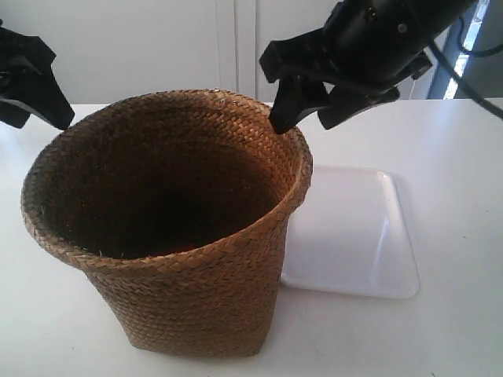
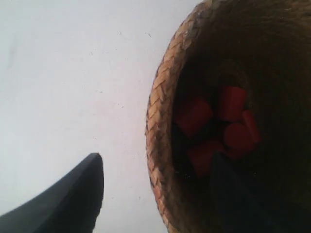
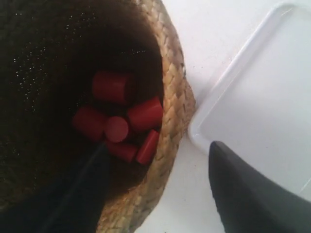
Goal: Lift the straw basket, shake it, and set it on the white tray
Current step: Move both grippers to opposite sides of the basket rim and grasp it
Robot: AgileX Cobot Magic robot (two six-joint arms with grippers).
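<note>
The straw basket [image 1: 196, 306] stands upright on the white table [image 1: 456, 330], base flat and not lifted. On its dark floor lie several red cylinders [image 3: 116, 128], bunched together. The white tray [image 1: 354, 236] lies flat just beside the basket, on my right gripper's side; I cannot tell whether it touches the basket's base. My right gripper [image 3: 160, 148] is spread wide astride the basket's far rim. One finger is inside the mouth and the other is outside, over the tray; neither is seen pressing the weave. My left gripper [image 2: 155, 167] is likewise spread at the opposite side of the rim, one finger outside over bare table, one over the basket's interior.
</note>
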